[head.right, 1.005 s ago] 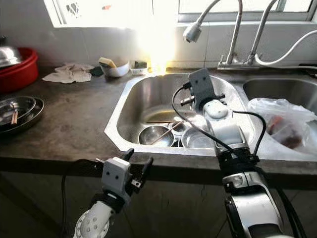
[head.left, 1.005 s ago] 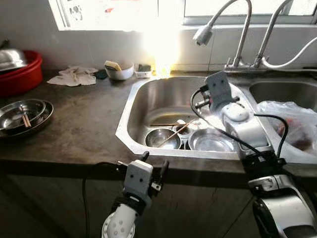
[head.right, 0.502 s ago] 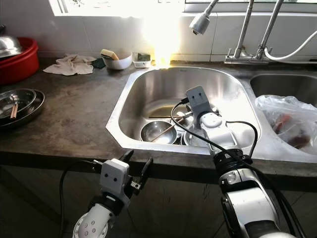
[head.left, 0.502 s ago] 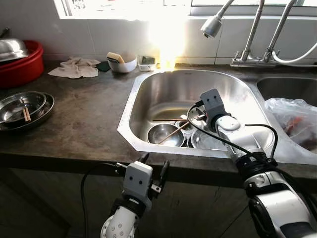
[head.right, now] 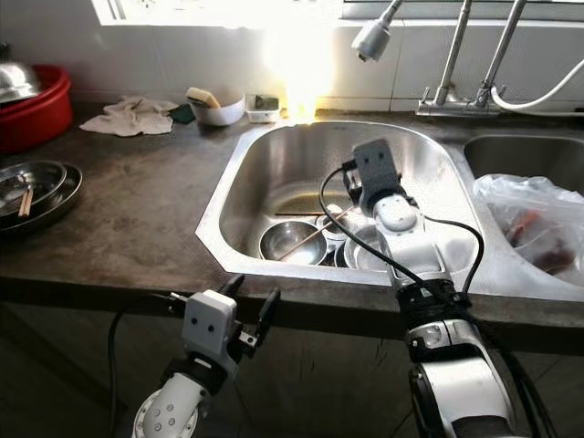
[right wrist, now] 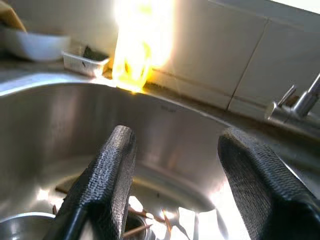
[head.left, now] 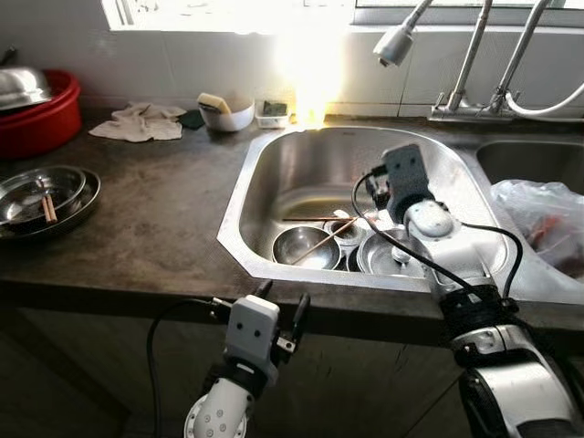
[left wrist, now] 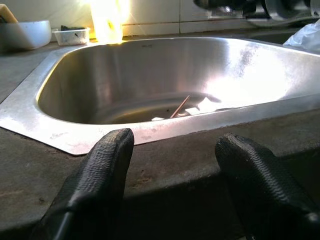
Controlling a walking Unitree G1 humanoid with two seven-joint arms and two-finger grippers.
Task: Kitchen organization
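Two steel basins sit side by side in the counter. The left sink (head.left: 274, 155) holds three steel bowls at its six o'clock: one bowl (head.left: 304, 246), a small bowl (head.left: 339, 230) and a wide bowl (head.left: 391, 255), with a pair of chopsticks (head.left: 321, 245) slanting across them. The right gripper (right wrist: 172, 165) hangs inside this basin above the bowls, fingers spread apart and holding nothing. The left gripper (left wrist: 172, 165) hovers at the counter edge at six o'clock, fingers likewise apart and empty. At nine o'clock two stacked steel plates (head.left: 78, 203) carry another chopstick pair. A red tub (head.left: 41, 128) sits at ten o'clock, one white bowl (head.left: 228, 117) at eleven. The right basin holds one plastic bag (head.left: 538, 214). Two faucets (head.left: 465, 64) rise behind.
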